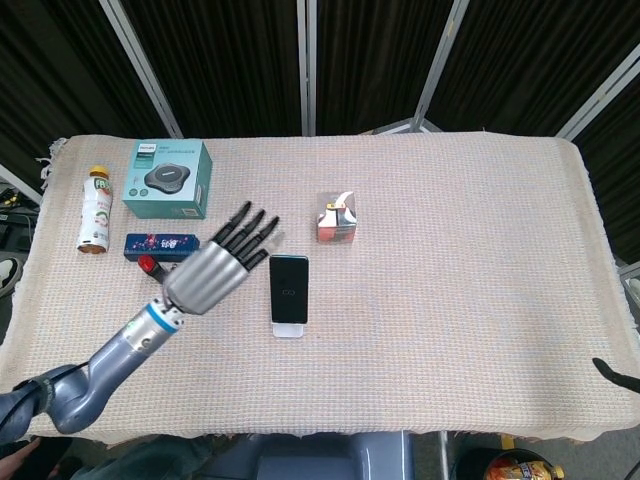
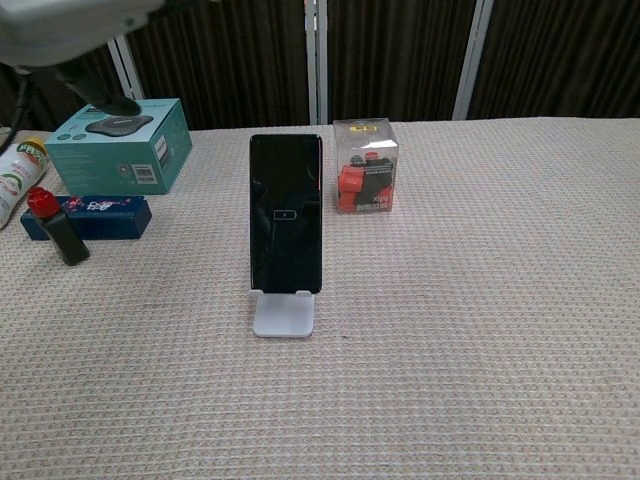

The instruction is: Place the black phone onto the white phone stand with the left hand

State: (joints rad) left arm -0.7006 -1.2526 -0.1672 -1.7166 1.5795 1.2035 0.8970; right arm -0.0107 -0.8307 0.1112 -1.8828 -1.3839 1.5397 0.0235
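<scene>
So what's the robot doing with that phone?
The black phone stands upright on the white phone stand, and nothing touches it. The robot's left hand is beside it, fingers spread and holding nothing. So the job looks done. Nearby on the cloth-covered table sit a teal box, a bottle and a small clear box. Only a dark tip of the right hand is showing.

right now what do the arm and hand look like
The left hand has a smooth silver-grey back with ridges and black fingers. A blue ring marks the wrist, and the arm behind it is a blue-grey metallic tube. Of the right side, only a dark tip shows at the frame edge.
</scene>
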